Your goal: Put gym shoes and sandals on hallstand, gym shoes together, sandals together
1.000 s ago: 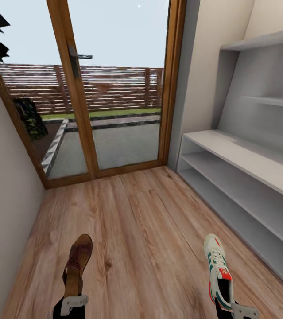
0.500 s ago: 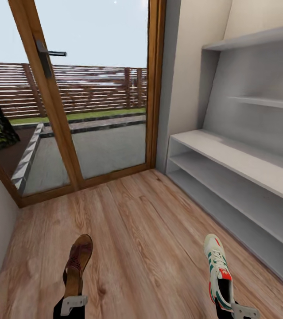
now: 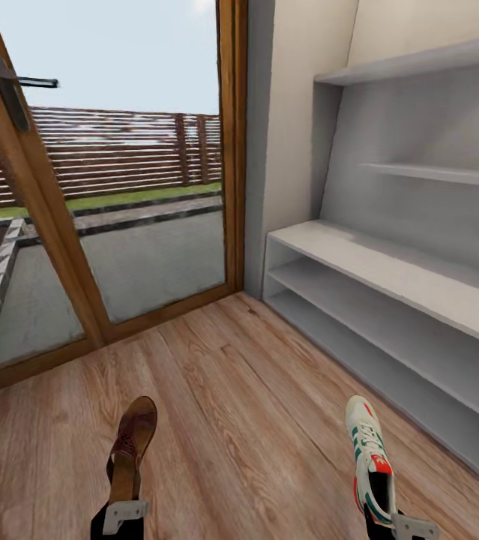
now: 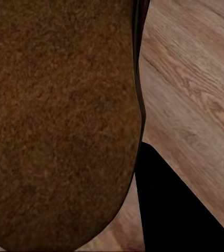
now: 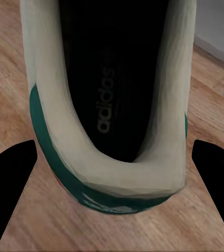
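Note:
My left gripper (image 3: 124, 504) is shut on the heel end of a brown sandal (image 3: 131, 441), held above the corridor floor (image 3: 246, 405) at the lower left of the head view. The sandal's brown sole (image 4: 59, 121) is close up in the left wrist view. My right gripper (image 3: 395, 519) is shut on the heel of a white gym shoe (image 3: 368, 454) with green stripes, its toe pointing away from me. The shoe's open heel (image 5: 109, 105) sits between the dark fingers (image 5: 11, 184). The hallstand (image 3: 389, 274) stands along the right wall, its bench tiers and upper shelves bare.
A wood-framed glass door (image 3: 59, 225) closes the corridor's far end, with a patio and fence outside. A pale wall corner (image 3: 291, 150) stands between the door and the hallstand. Bare plank floor stretches between me and the bench.
The whole head view has swung to the right: the door has slid left in the picture and the hallstand has come nearer the middle. Both grippers and their shoes keep the same places.

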Available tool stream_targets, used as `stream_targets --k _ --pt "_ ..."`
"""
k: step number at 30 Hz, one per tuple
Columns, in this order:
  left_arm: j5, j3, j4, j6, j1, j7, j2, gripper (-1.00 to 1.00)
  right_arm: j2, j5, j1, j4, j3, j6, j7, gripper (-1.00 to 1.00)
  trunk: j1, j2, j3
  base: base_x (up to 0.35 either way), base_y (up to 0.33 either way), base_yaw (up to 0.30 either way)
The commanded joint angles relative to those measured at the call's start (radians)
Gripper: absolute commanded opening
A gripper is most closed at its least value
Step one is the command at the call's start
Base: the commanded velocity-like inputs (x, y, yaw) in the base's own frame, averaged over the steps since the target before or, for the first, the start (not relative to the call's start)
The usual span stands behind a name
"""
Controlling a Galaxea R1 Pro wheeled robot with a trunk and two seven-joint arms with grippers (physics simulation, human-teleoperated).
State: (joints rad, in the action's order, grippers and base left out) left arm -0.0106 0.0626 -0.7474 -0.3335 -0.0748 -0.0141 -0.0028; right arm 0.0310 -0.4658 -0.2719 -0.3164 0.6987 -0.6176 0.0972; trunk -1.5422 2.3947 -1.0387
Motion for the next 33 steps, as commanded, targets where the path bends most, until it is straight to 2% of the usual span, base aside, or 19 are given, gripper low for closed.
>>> stream_targets --k 1,33 --pt "-0.005 0.002 0.0 -0.002 0.0 -0.001 0.0 -1.0 0.0 0.0 -0.001 0.0 0.008 -0.004 0.01 -1.0 0.0 0.0 -0.001 0.288 0.217 -0.267" --pt "-0.005 0.002 0.0 -0.002 0.0 -0.001 0.0 -1.0 0.0 -0.001 -0.001 0.0 0.008 -0.004 0.01 -1.0 0.0 0.0 -0.001 0.286 0.225 -0.267"
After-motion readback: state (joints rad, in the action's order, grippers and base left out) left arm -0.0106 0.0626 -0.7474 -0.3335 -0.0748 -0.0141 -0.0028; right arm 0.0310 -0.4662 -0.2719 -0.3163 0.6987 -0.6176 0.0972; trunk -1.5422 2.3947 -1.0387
